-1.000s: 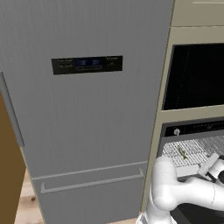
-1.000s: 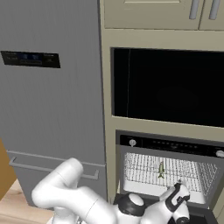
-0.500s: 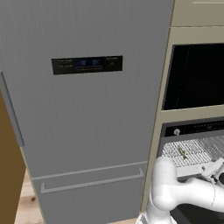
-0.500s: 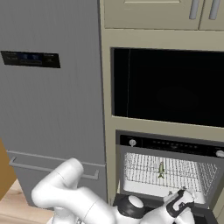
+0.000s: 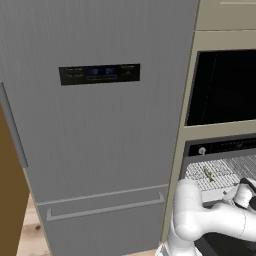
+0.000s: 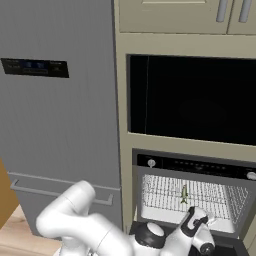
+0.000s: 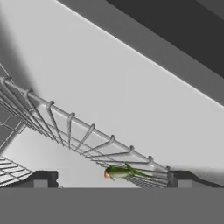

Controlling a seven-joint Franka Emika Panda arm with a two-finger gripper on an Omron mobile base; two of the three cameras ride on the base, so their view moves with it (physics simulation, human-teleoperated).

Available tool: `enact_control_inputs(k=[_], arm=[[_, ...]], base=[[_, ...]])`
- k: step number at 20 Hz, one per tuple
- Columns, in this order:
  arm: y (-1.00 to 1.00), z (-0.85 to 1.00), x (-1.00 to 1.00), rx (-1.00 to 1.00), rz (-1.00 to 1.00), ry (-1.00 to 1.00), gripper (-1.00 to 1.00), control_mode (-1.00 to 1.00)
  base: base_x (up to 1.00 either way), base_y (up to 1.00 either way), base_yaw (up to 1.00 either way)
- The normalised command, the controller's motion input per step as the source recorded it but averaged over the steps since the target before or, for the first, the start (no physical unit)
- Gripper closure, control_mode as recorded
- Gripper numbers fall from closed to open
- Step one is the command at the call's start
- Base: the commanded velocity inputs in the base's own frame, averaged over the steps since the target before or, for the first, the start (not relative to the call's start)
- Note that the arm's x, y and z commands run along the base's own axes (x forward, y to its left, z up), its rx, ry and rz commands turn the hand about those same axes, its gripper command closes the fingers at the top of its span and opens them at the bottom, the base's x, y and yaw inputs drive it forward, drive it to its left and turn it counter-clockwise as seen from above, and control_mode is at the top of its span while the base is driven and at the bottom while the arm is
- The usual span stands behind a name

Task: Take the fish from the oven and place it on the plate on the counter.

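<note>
The oven (image 6: 200, 165) stands open low in the beige cabinetry, its wire rack (image 6: 165, 192) showing inside. The small greenish fish (image 6: 184, 193) lies on that rack, seen also as the fish (image 5: 207, 174) in the left base view. My gripper (image 6: 202, 220) hovers just in front of the oven's opening, below and slightly right of the fish. In the hand view the fish (image 7: 122, 172) lies on the rack's wires between my two dark fingertips (image 7: 41, 179), and the gripper (image 7: 113, 179) is open and holds nothing. The plate and the counter are out of view.
A tall grey fridge (image 5: 100, 125) with a dark display fills the left side. A black-windowed unit (image 6: 192, 100) sits above the oven. The oven's lowered door (image 6: 230, 247) lies under my hand. The oven's grey inner walls close in around the rack.
My hand has shifted only slightly in front of the oven's opening. The fish has stayed on the rack and the jaws have stayed open.
</note>
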Motion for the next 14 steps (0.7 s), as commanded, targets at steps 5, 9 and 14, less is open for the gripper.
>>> enact_control_inputs(k=[5,9,14], arm=[[0.28,-1.00,0.00,0.26,0.05,-0.14,-1.00,-1.00],[0.22,-1.00,0.00,0.30,0.02,-0.27,-1.00,-1.00],[0.17,-1.00,-0.01,0.25,0.00,-0.31,-1.00,-1.00]], base=[[0.00,0.00,0.00],[0.00,0.00,0.00],[0.00,0.00,0.00]])
